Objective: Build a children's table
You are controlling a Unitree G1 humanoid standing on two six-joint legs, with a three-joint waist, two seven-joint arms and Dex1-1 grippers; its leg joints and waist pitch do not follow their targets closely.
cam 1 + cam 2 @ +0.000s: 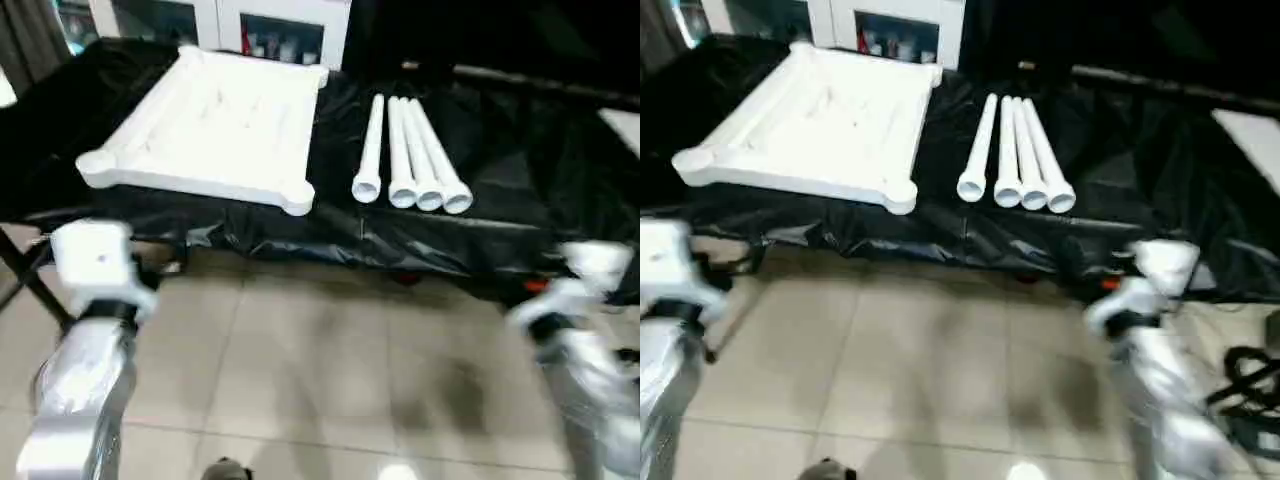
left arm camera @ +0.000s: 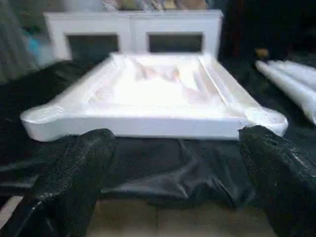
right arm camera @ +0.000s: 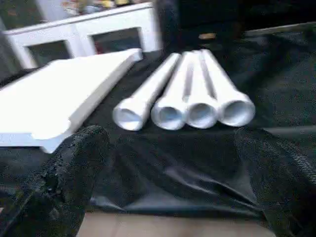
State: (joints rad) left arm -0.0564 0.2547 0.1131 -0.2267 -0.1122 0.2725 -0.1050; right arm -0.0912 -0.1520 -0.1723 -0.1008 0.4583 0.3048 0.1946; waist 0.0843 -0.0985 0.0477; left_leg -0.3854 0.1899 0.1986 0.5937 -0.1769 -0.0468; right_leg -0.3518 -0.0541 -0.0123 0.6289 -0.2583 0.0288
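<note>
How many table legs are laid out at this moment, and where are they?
4. The long white tapered plastic tube legs lie side by side on the black-draped work table, right of the white rectangular plastic top, open ends toward the robot. None seems hidden.

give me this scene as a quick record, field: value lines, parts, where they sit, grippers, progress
table top: white table top, underside up, on the black-draped work table, robot's left side
legs: four white legs lying side by side to the top's right, open ends toward the robot
left gripper: left gripper open, short of the top's near edge, holding nothing
right gripper: right gripper open, facing the leg ends, holding nothing
progress: no leg fitted yet
</note>
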